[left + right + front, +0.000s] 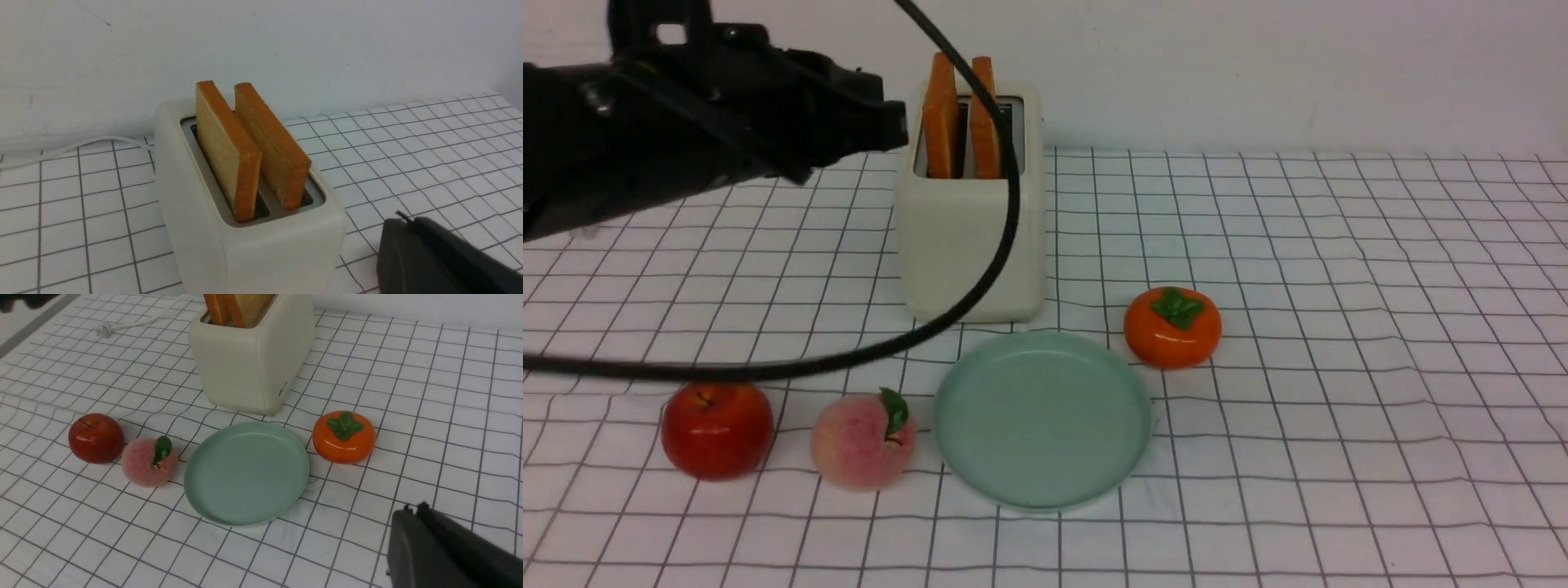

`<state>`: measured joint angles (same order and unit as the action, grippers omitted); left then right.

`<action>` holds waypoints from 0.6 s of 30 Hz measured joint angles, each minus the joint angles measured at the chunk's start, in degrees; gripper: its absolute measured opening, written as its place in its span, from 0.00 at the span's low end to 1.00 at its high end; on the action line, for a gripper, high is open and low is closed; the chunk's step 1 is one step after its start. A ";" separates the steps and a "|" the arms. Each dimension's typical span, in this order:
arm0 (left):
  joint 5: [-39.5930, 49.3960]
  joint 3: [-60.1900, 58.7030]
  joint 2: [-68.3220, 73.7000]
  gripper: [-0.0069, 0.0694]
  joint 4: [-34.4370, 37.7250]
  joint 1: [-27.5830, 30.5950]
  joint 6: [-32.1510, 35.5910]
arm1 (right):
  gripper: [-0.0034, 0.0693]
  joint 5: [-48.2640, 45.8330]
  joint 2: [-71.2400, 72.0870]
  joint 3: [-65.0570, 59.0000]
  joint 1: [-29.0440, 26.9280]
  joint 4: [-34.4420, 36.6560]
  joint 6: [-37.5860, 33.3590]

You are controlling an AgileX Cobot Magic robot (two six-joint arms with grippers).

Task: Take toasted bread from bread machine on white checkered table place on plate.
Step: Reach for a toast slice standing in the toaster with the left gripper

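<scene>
Two slices of toasted bread (941,114) (985,118) stand upright in the slots of the cream bread machine (972,237) at the back of the white checkered table (1339,327). The mint-green plate (1041,416) lies in front of it with nothing on it. My left gripper (894,126) hovers just left of the machine's top, level with the toast. In the left wrist view the gripper (404,220) is shut and empty, apart from the slices (226,151) (271,143). My right gripper (412,510) is shut and empty above the cloth, off to the side of the plate (245,473); it is out of the front view.
An orange persimmon (1172,327) sits right of the plate. A peach (862,441) and a red apple (716,429) sit to its left. A black cable (1005,237) hangs across the front of the bread machine. The white cord (61,149) trails behind the machine.
</scene>
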<state>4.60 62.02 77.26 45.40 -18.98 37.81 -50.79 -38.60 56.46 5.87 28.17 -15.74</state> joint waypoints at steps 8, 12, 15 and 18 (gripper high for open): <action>-3.54 10.07 15.29 0.45 0.00 -0.02 0.20 | 0.05 0.57 -1.48 4.79 0.00 0.82 -0.22; -6.56 15.37 21.72 0.60 0.00 -0.02 0.27 | 0.06 0.52 -1.48 5.59 0.00 1.71 -0.27; -8.55 17.68 24.99 0.63 0.11 -0.02 0.27 | 0.06 0.24 -1.53 5.59 0.00 1.88 -0.27; -10.46 19.80 27.71 0.63 0.17 -0.02 0.56 | 0.07 0.17 -1.52 5.59 0.00 1.88 -0.27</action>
<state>-5.87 81.81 104.98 45.57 -18.99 38.36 -50.62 -40.11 62.05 5.87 30.05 -16.01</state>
